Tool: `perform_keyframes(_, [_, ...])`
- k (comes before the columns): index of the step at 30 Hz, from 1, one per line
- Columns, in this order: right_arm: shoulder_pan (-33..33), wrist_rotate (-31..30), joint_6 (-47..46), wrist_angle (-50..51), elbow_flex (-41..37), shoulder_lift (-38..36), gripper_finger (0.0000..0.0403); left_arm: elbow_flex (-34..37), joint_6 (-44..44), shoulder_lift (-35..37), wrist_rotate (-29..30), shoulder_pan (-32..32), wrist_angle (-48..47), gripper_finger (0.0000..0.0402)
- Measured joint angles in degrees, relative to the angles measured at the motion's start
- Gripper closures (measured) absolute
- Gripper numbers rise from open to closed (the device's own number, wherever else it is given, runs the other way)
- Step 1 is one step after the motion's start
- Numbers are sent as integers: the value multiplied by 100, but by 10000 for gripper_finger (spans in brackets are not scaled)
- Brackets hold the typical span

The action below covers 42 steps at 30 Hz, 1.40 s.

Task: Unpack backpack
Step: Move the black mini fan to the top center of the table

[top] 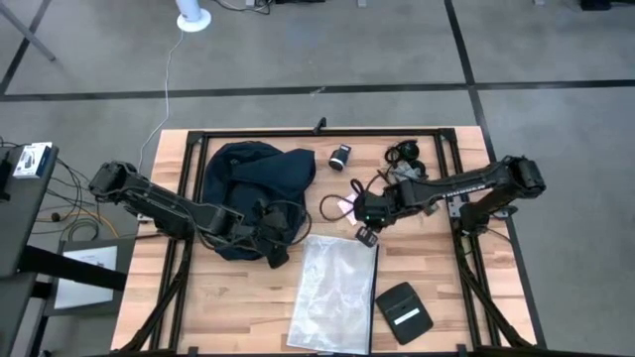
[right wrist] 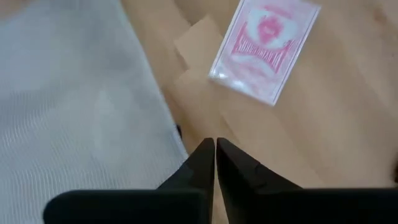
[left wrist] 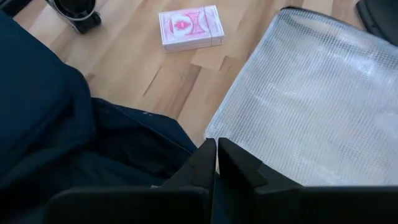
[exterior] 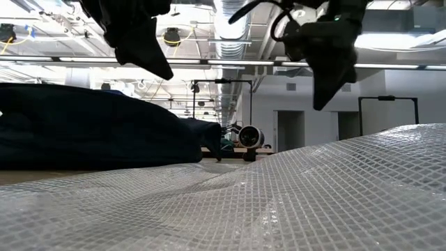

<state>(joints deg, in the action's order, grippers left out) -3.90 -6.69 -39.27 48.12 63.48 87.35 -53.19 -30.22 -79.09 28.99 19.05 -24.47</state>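
Your left gripper (top: 276, 238) and right gripper (top: 368, 236) are both closed, empty; dragging the backpack (top: 253, 183) could snag the plastic bag (top: 332, 293).

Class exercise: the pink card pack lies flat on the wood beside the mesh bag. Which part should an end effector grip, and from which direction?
Probably from straight above, closing across the two long edges of the card pack. It lies flat on the table, so only its thin sides offer purchase. The mesh bag lies apart from it, leaving finger room. The right end effector, shut, is nearest.
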Motion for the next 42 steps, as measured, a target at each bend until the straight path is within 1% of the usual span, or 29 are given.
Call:
perform_keyframes(3, [169, -256, -113, -219, 0, 2, 389, 0, 120, 103, 2, 22, -150, 394])
perform_keyframes(5, [240, -370, -127, -325, 0, 2, 388, 10, 273, 330, -8, 88, -313, 394])
perform_keyframes(7, [258, -395, -124, -462, 0, 2, 388, 19, 335, 592, 53, 168, -234, 394])
perform_keyframes(9, [258, -478, -120, -674, -2, 4, 388, 190, 539, 916, 112, 238, 0, 394])
perform_keyframes(11, [245, -679, -113, -985, 0, 4, 388, 408, 749, 1214, 330, 254, 282, 393])
perform_keyframes(13, [229, -787, -78, -1260, 0, 4, 388, 674, 785, 1526, 695, 246, 486, 393])
perform_keyframes(15, [229, -803, -67, -1520, 0, 4, 388, 895, 643, 1756, 949, 168, 613, 393])
perform_keyframes(17, [218, -803, -59, -1612, 0, 4, 388, 1059, 404, 1862, 1026, 69, 726, 393])
perform_keyframes(21, [207, -803, -59, -1544, 0, 4, 388, 1141, -121, 1857, 1033, -31, 739, 393])
perform_keyframes(29, [291, -803, -59, -1473, 0, 4, 388, 1137, -487, 1380, 1030, -70, 1001, 393])
perform_keyframes(32, [317, -759, -81, -1460, 0, 4, 388, 1137, -527, 1231, 1030, -70, 1156, 393])
perform_keyframes(35, [285, -540, -85, -1387, 0, 4, 388, 1137, -542, 1128, 1030, -70, 1269, 393])
perform_keyframes(38, [275, -377, -84, -1402, 0, 4, 388, 1137, -565, 1135, 1029, -70, 1445, 393])
perform_keyframes(42, [282, -370, -176, -1429, 0, 4, 388, 1115, -437, 1223, 987, -17, 1508, 393])
